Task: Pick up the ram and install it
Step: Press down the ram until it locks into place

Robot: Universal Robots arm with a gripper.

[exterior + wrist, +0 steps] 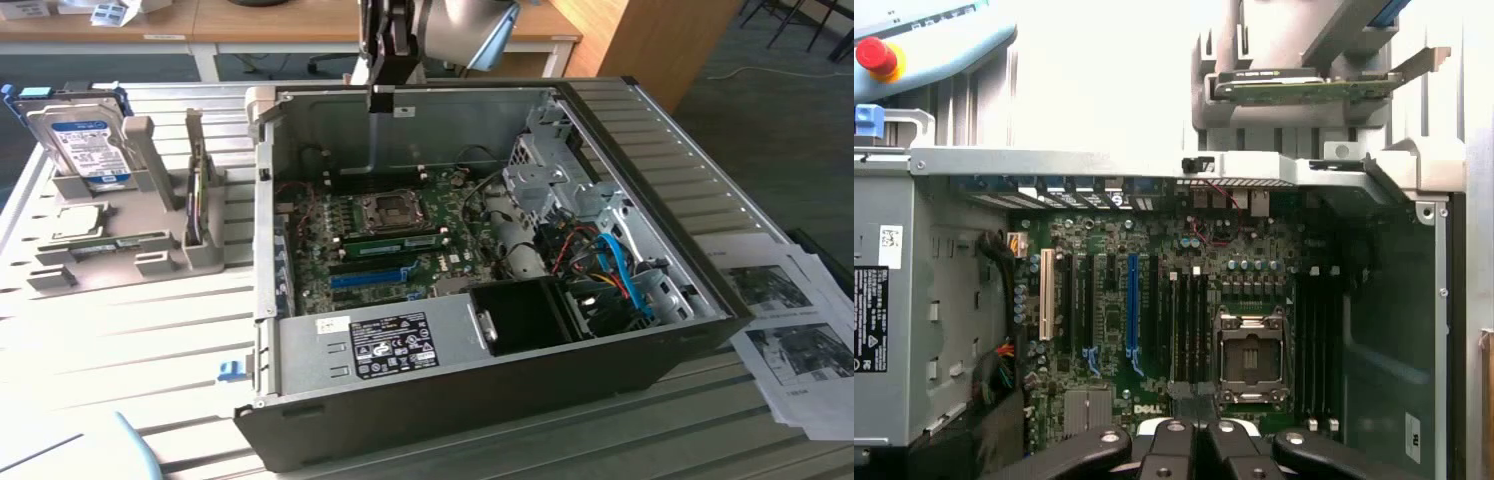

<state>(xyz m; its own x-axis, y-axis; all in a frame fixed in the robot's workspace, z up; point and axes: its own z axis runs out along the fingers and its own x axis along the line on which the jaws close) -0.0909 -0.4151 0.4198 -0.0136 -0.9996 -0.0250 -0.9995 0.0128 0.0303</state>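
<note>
gripper shut above the open case, ram in the grey holder

your gripper (383, 100) hangs over the far wall of the open computer case (441, 400), with its fingers (1189, 440) pressed together. in the wrist view you see the two black finger bases side by side with no gap between them and nothing pinched there. the gripper touches nothing.

straight below it lies the motherboard (1154, 330). you can make out the bare cpu socket (1249, 355), the dark memory slots (1189, 325) next to it, a bright blue slot (1132, 305) and a cream slot (1046, 295). in the exterior view one green stick (400, 240) already sits in a slot just in front of the socket.

the ram (1304, 88) you are after is outside the case, resting edge-on in a grey holder (1274, 110) just beyond the case wall. in the exterior view that holder (200, 250) stands on the slatted table (134, 330) at the exterior view's left, well apart from the gripper, and the stick there (200, 195) shows as a long, low green strip.

beside it in the same rack stands a silver hard drive (83, 145) with a blue label, upright. a loose processor chip (80, 220) lies flat on the rack in front of it. printed sheets (787, 320) lie on the table at the exterior view's right of the case. a red stop button (876, 55) sits on a pale device past the case.
</note>
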